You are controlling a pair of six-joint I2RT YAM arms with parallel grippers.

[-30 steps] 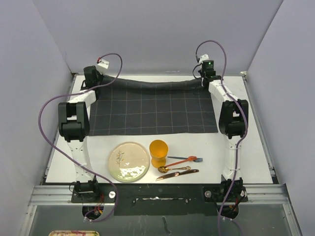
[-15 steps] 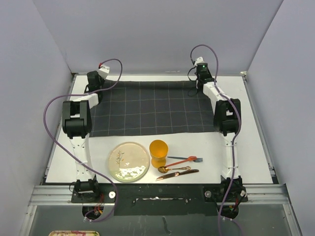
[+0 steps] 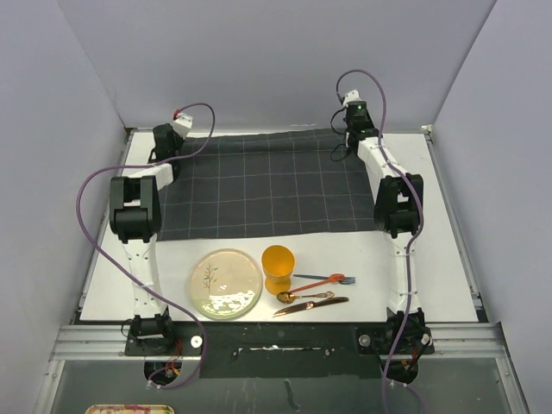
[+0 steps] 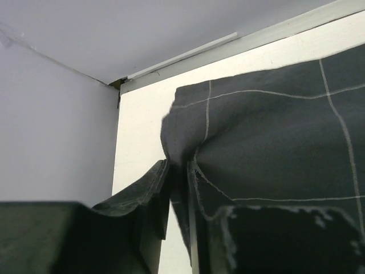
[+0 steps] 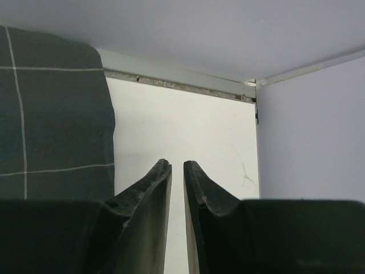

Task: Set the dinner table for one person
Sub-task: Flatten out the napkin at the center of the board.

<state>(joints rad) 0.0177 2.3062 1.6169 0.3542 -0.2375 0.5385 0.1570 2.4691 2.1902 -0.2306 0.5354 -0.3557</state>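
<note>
A dark grey cloth [image 3: 272,185] with a thin light grid lies spread over the far half of the white dinner table [image 3: 448,259]. My left gripper [image 3: 164,142] is at the cloth's far left corner. In the left wrist view that corner [image 4: 274,148] rises in a pinched fold between the fingers of the left gripper [image 4: 178,165], whose jaws stand almost together. My right gripper [image 3: 349,129] is at the far right corner. In the right wrist view the right gripper [image 5: 177,164] is slightly open over bare table, with the cloth [image 5: 51,114] to its left.
Along the near edge sit a cream plate [image 3: 226,283], an orange cup [image 3: 278,267], a fork [image 3: 326,280], a spoon [image 3: 304,296] and a knife [image 3: 310,304]. Grey walls close in the back and both sides, just beyond both grippers.
Both arms shifted only a little, and the cloth's far edge moved toward the rear wall. The right jaws parted and let go of the right corner. The left jaws eased slightly.
</note>
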